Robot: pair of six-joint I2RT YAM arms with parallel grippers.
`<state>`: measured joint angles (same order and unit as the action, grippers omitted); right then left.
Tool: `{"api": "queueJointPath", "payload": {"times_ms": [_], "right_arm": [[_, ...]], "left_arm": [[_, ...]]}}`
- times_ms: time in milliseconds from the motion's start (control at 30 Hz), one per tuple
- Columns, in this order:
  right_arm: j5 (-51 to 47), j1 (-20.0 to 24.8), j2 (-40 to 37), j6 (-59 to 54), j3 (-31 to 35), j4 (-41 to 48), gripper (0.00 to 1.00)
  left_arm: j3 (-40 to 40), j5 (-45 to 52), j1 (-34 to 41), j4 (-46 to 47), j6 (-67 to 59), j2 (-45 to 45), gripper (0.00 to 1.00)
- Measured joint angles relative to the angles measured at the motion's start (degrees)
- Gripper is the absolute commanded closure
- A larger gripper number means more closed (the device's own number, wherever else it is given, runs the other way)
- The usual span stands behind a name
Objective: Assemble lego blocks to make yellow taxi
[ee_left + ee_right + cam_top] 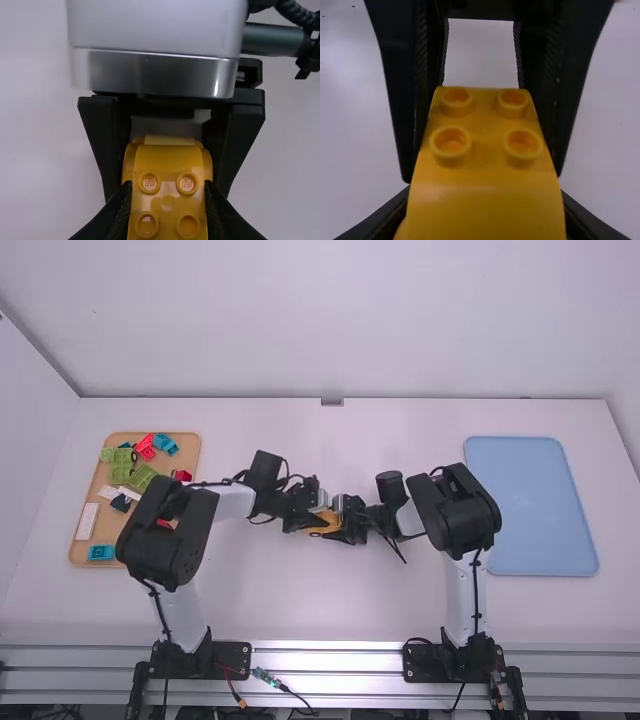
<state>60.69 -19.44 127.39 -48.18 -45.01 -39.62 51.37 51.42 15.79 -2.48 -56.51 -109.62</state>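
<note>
On the white counter (280, 610), if twelve o'clock is the far side, a tan tray (112, 532) lies at nine o'clock. It carries green blocks (140, 478), red blocks (146, 446), blue blocks (101, 552) and a white block (87, 521). A flat light-blue tray (530, 505) lies at three o'clock. A pale wall (300, 320) rises at twelve o'clock, and metal rails (330, 661) run at six. Near the clock's centre, the left pincer (309, 524) and the right pincer (349, 524) both hold the yellow block piece (325, 523) between their fingers.
</note>
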Motion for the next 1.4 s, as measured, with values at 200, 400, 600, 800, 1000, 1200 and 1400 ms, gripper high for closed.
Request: {"api": "queueJointPath", "payload": {"times_ms": [200,400,600,800,1000,1200,1400], "right_arm": [[0.09,0.00,0.00,0.66,-0.02,0.81,0.50],[0.44,0.00,0.00,1.11,-0.24,1.77,0.51],[0.42,-0.04,0.00,1.09,-0.24,1.81,0.51],[0.59,0.00,0.00,0.98,-0.24,1.84,0.51],[0.72,0.11,0.00,0.76,-0.24,2.05,0.51],[0.72,0.17,0.00,0.83,-0.24,1.92,0.51],[0.28,0.17,0.00,0.90,-0.63,1.64,0.51]], "left_arm": [[-2.12,0.20,-0.11,-3.08,1.16,0.63,0.98],[-2.91,0.20,-0.17,-3.82,0.96,0.85,0.98],[-2.36,-0.66,-0.02,-2.05,0.74,1.11,0.98],[-1.14,-3.78,1.73,0.02,-0.72,1.62,0.98],[-0.26,-6.54,2.86,2.05,-1.42,1.86,0.98],[-2.47,-6.47,2.86,-2.56,-0.31,2.29,0.98],[-4.87,-7.63,3.56,-5.92,1.01,1.92,0.32]]}}
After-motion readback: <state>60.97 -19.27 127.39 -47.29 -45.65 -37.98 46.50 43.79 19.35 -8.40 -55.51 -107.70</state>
